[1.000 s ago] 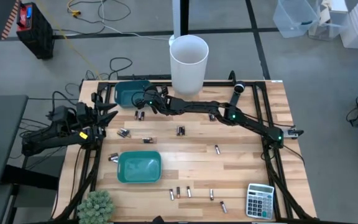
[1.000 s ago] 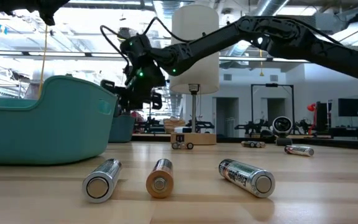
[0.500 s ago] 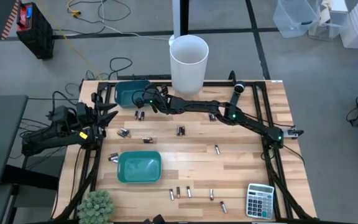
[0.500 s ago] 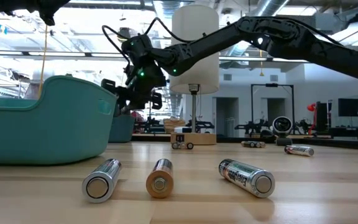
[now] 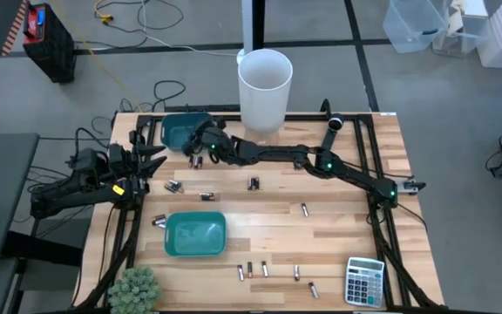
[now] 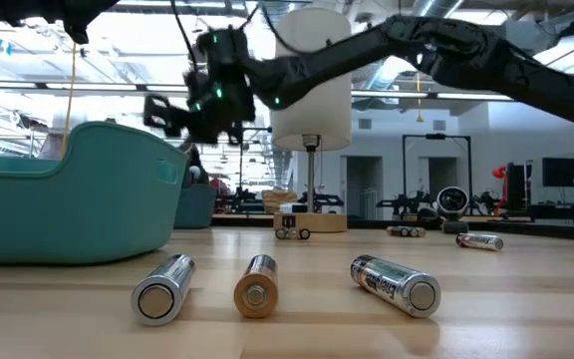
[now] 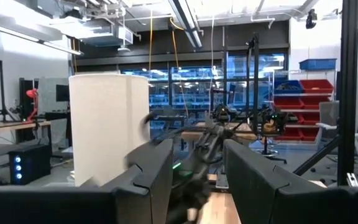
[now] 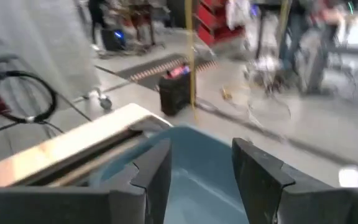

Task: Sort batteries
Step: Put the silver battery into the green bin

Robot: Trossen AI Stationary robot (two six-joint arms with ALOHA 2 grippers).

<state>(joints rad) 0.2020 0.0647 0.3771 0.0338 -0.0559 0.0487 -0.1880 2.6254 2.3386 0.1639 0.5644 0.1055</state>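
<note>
Right gripper (image 5: pixel 200 139) reaches far across the table and hangs above the near edge of the far teal bin (image 5: pixel 181 131), fingers (image 8: pixel 157 171) parted with nothing between them; through its wrist camera the bin's blue-green inside fills the gap. In the low view the same gripper (image 6: pixel 182 108) sits raised above bin height. Left gripper (image 5: pixel 151 157) waits at the table's left edge, fingers (image 7: pixel 160 171) apart and empty, pointed toward the tall white cylinder (image 5: pixel 265 90). The batteries (image 5: pixel 200 196) lie scattered on the wooden table (image 5: pixel 338 235): a pair just beside the far bin, a few between the two bins, one touching the left side of the near teal bin (image 5: pixel 195 235), singles mid-table, and a loose row along the front edge. Three of them (image 6: pixel 257 286) lie close to the low camera. A calculator (image 5: pixel 364 282) sits at the front right corner, a small plant (image 5: pixel 134 289) at the front left.
</note>
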